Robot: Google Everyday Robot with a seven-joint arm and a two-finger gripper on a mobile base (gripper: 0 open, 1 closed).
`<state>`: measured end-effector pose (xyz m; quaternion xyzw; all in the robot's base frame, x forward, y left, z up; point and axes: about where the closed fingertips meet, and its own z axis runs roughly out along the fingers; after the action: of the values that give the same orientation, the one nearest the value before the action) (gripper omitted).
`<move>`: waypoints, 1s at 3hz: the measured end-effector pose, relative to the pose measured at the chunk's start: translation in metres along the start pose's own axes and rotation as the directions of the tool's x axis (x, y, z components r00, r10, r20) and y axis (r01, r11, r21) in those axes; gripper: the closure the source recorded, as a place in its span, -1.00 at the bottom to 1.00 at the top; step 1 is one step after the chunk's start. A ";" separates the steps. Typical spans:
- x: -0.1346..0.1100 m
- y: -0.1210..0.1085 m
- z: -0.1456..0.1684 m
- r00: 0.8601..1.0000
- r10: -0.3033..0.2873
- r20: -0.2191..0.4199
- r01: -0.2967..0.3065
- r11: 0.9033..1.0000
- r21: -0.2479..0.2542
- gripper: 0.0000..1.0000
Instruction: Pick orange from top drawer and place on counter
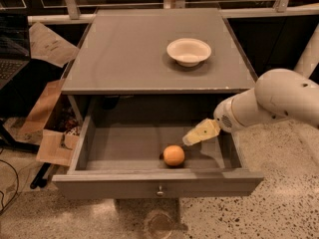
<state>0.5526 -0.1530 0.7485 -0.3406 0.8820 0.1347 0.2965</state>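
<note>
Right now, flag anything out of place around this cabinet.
Only loose cardboard and paper strewn at its left side. The orange sits in the open top drawer, with the claw just above-right of it.

Grey counter (129, 59) with a white bowl (189, 51) at right rear; jaws below, over the top drawer (124, 146).
</note>
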 end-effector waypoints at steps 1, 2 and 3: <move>0.016 0.001 0.023 1.000 0.027 -0.005 -0.027 0.999 -0.042 -1.00; 0.029 0.005 0.044 0.999 0.037 0.003 -0.037 0.999 -0.019 -1.00; 0.029 0.003 0.069 0.999 0.033 0.030 -0.035 0.997 0.065 -1.00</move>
<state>0.5629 -0.1358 0.6765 -0.3138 0.8872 0.1154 0.3181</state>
